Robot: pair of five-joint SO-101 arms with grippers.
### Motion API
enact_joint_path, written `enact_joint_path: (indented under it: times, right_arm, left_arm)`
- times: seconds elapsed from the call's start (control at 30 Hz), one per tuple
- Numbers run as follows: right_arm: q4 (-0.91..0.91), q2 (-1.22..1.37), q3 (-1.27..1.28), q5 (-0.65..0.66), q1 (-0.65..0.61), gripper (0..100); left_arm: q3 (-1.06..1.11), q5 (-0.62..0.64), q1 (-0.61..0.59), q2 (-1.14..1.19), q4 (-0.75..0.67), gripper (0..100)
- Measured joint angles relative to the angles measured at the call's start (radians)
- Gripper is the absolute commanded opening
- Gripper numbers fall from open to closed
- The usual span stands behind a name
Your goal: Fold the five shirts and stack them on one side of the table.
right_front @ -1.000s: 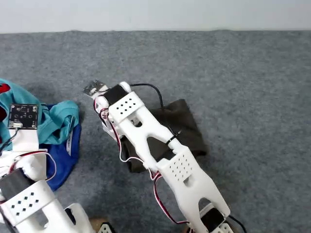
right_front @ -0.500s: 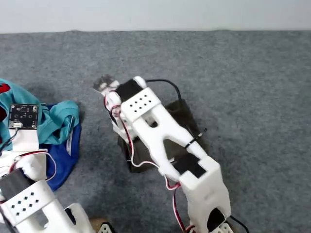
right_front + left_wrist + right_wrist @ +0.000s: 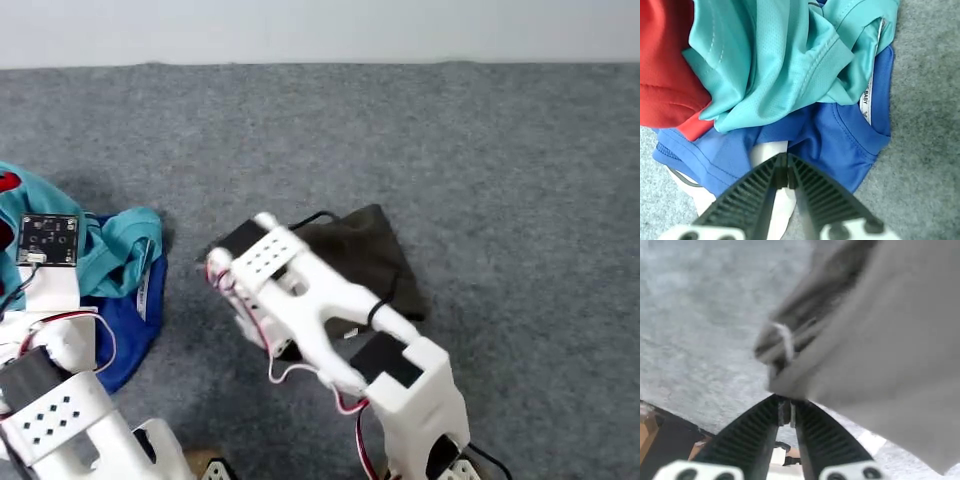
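Observation:
A dark folded shirt lies mid-table, partly under my right arm. In the right wrist view my right gripper is shut, its tips right at the edge of that shirt, where a small white label shows. At the left edge of the table a loose pile holds a teal shirt, a blue shirt and a red one. My left gripper hangs shut just above the blue shirt, with the teal shirt and red shirt beyond it.
Grey carpet-like table top stretches to the back and right. A pale wall borders the far edge. A white patch shows under the blue shirt. My left arm stands at the near left corner.
My right arm has pulled back from beyond the dark shirt's far left corner toward its base, and its wrist now points down at the shirt's left edge. The left arm has kept still.

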Motion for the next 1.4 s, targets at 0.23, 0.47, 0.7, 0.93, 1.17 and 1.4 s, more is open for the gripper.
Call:
enact_joint_path:
  times: [0.23,0.47,0.7,0.93,1.17,1.4]
  right_arm:
    - [0.031,-0.038,0.002,0.054,-0.048,0.9]
    - [0.015,-0.209,0.0,0.089,0.057,0.9]
    - [-0.106,-0.115,0.0,0.089,0.15,0.9]
    - [-0.132,0.063,0.0,0.097,0.041,0.9]
    - [-0.075,0.064,0.0,0.097,-0.043,0.9]
    - [-0.069,-0.11,-0.005,0.098,0.028,1.1]
  left_arm:
    - [0.0,0.0,0.0,0.0,-0.008,2]
    - [0.0,0.0,-0.002,0.0,-0.023,2]
    - [0.0,0.0,-0.002,0.0,-0.023,2]
    - [0.0,0.0,-0.002,0.0,-0.023,2]
    - [0.0,0.0,-0.002,0.0,-0.025,2]
    - [0.0,0.0,-0.002,0.0,-0.025,2]
